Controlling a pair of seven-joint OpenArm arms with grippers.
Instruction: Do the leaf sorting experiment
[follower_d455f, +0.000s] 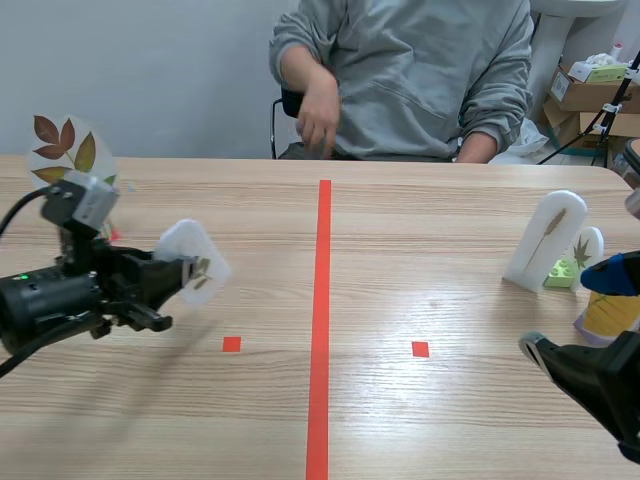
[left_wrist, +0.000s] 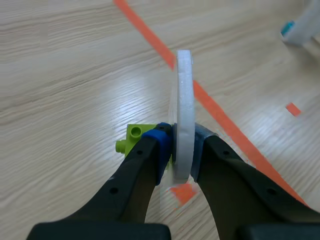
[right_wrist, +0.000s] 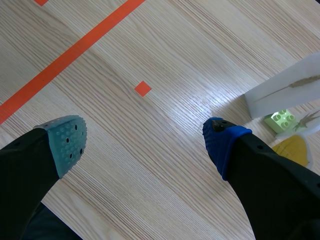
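My left gripper is shut on a white leaf card, held above the left half of the table. In the left wrist view the leaf card stands edge-on between the pads of my left gripper, with its lime green block base beside one finger. At the right edge my right gripper is open and holds nothing. Ahead of it stand a tall white card with a grass spike, a smaller leaf card on a green block, and a yellow leaf card.
A round card with red and yellow leaves stands at the far left. A person sits across the table, one hand hanging near the far edge. Cardboard boxes are stacked at the back right.
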